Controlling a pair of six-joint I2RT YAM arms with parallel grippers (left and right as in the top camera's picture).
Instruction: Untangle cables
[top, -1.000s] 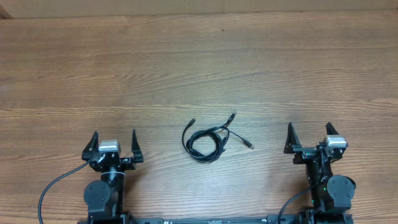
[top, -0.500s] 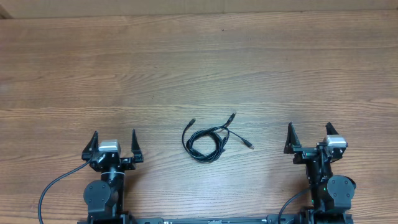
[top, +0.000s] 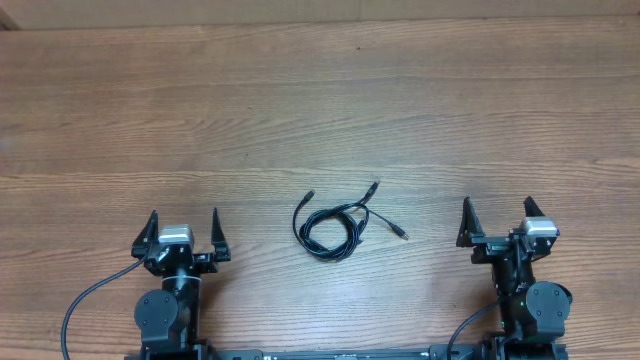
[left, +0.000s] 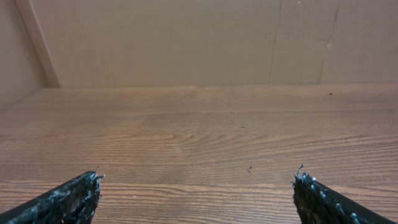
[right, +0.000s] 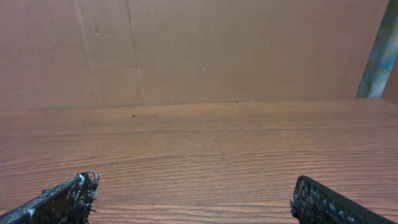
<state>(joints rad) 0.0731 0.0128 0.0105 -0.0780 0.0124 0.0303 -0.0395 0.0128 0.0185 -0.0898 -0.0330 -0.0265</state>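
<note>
While both arms sit at the near edge of the tabletop (top: 320, 100), the cables (top: 330, 228) lie between them on the bare wood, about midway between the left and right edges and closer to the near edge than to the far one. They form one small black bundle: several loops wound over each other in a rough ring, with three loose ends leading out of it. One end (top: 311, 193) curves up from the left side of the ring toward the far edge, a second (top: 375, 186) runs out from the upper right, and a third (top: 403, 233), which looks lighter at its tip, trails off to the right. How many separate cords make up the bundle cannot be told from above. The left claw (top: 184, 216) is spread wide with nothing between its fingers (top: 152, 222), and it sits well apart from the bundle, toward the left edge. The right claw (top: 497, 203) is likewise spread wide and holds nothing, well apart from the bundle on the opposite side. In the left wrist view, the left claw (left: 198, 175) shows only its two dark fingertips (left: 74, 196) low in the corners, with wood grain and a plain tan wall (left: 186, 37) beyond them. The right wrist view shows the same for the right claw (right: 194, 179): two dark fingertips (right: 62, 199) set far apart over bare wood.
</note>
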